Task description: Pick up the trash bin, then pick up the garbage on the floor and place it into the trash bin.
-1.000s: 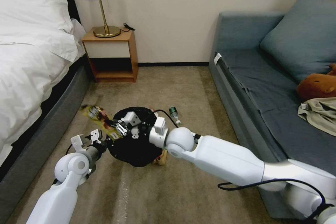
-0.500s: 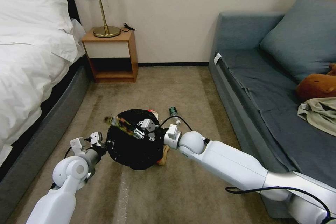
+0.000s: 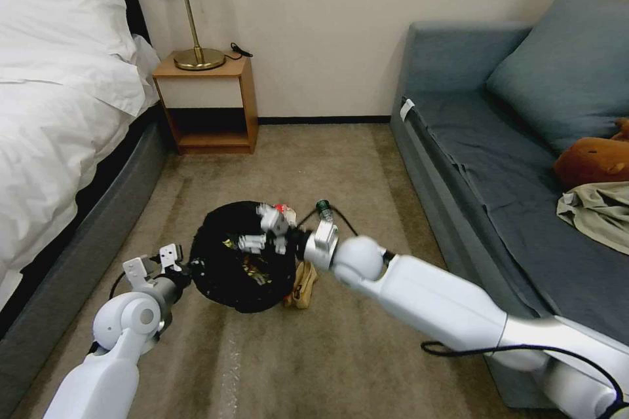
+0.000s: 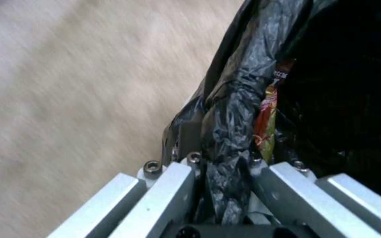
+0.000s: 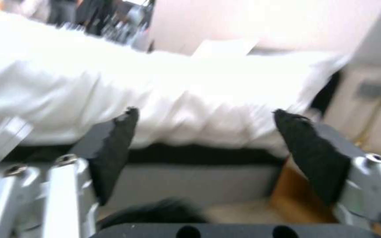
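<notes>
The trash bin (image 3: 223, 275), lined with a crinkly black bag, hangs just above the carpet in front of me. My left gripper (image 3: 189, 268) is shut on its rim; in the left wrist view the bag fold (image 4: 228, 132) is pinched between the jaws of that gripper (image 4: 226, 158). My right gripper (image 3: 257, 229) hovers open over the bin's mouth, its pads (image 5: 111, 148) holding nothing. A yellow-brown snack wrapper (image 3: 252, 268) lies inside the bin, and its edge (image 4: 268, 122) shows in the left wrist view. Tan crumpled paper (image 3: 301, 283), a red-and-white wrapper (image 3: 282, 208) and a small bottle (image 3: 323, 210) lie on the floor beside the bin.
A bed (image 3: 59, 131) runs along the left and a blue sofa (image 3: 498, 157) along the right. A wooden nightstand (image 3: 208, 105) with a lamp stands against the far wall. Open carpet (image 3: 308, 157) stretches between them.
My right gripper swung the snack wrapper from the bin's left side over its mouth and let it go; the wrapper now lies inside. The bin has shifted slightly left.
</notes>
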`<state>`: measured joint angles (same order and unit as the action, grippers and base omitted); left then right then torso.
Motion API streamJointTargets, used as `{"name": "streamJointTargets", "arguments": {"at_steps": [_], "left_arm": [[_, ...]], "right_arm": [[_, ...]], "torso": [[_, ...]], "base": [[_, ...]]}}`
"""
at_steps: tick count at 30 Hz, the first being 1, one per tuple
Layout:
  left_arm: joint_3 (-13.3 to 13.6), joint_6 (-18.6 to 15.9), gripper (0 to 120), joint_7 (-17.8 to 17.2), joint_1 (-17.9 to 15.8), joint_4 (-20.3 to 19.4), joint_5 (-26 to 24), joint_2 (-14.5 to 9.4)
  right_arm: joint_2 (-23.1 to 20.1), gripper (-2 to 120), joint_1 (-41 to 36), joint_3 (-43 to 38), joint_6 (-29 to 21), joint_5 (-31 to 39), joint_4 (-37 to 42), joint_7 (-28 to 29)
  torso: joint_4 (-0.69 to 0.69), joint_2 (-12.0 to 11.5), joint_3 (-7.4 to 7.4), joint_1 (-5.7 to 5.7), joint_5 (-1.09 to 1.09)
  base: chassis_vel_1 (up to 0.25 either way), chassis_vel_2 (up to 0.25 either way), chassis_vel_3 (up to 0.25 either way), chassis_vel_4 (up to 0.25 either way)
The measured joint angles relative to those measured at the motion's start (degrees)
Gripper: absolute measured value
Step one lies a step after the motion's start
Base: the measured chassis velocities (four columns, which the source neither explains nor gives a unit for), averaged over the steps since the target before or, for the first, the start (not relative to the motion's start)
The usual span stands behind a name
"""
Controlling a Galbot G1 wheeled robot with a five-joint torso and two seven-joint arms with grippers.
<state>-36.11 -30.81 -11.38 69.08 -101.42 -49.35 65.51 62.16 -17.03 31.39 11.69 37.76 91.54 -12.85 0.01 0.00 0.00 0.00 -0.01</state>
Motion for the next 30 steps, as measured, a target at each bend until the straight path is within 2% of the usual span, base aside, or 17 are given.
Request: {"name": "streamJointTargets", "arguments": {"at_steps": [1, 3, 6, 10, 17, 25, 29, 30], "left_arm": [[0.0, 0.0, 1, 0.0, 0.0, 0.0, 0.0, 0.0], [-2.2, 1.72, 1, 0.64, -0.59, 0.61, 3.05, 0.04], [-3.43, 2.44, 1, 0.86, -1.04, 1.05, 4.69, 0.06], [-4.38, 2.71, 1, 0.91, -1.3, 1.62, 5.36, 0.05], [-5.09, 2.98, 1, 1.7, -0.84, 1.74, 6.52, 0.19], [-5.31, 3.52, 1, 2.17, -0.5, 1.58, 9.2, 0.65], [-5.8, 3.91, 1, 2.2, -0.51, 1.6, 10.2, 0.61], [-6.01, 4.05, 1, 2.22, -0.46, 1.53, 10.46, 0.49]], "right_arm": [[0.0, 83, 0.0, 0.0, 0.0, 0.0, 0.0, 0.0], [-1.79, 95, 1.1, -4.64, -0.96, 1.99, 1.25, 1.44], [-2.45, 99, 0.32, -8.27, -1.69, 2.92, 0.08, 2.47], [-2.82, 100, -3.86, -12.58, -2.03, 2.5, -3.5, 2.92], [-2.38, 100, -12.88, -17.3, -0.85, -3.0, -6.95, 2.23], [1.33, 100, -17.93, -17.46, -0.07, -5.4, -12.45, 1.59], [2.99, 100, -18.52, -14.88, -1.49, -5.08, -16.15, 1.89], [3.67, 100, -18.53, -13.34, -3.35, -4.2, -17.6, 2.7]], "torso": [[0.0, 0.0, 0.0, 0.0, 0.0], [-0.02, 0.0, 0.0, 0.0, 0.01], [-0.01, 0.0, 0.0, 0.0, 0.01], [-0.02, 0.0, 0.0, 0.0, 0.02], [-0.02, 0.0, 0.0, 0.0, 0.03], [-0.01, 0.0, 0.0, 0.0, 0.01], [-0.01, 0.0, 0.0, 0.0, 0.01], [-0.01, -0.01, 0.0, 0.0, 0.01]], "base": [[0.0, 0.0, 0.0, 0.0], [0.0, 0.0, 0.0, 0.0], [0.0, 0.0, 0.0, 0.0], [0.0, 0.0, 0.0, 0.0], [0.0, 0.0, 0.0, 0.0], [0.0, 0.0, 0.0, 0.0], [0.0, 0.0, 0.0, 0.0], [0.0, 0.0, 0.0, 0.0]]}}
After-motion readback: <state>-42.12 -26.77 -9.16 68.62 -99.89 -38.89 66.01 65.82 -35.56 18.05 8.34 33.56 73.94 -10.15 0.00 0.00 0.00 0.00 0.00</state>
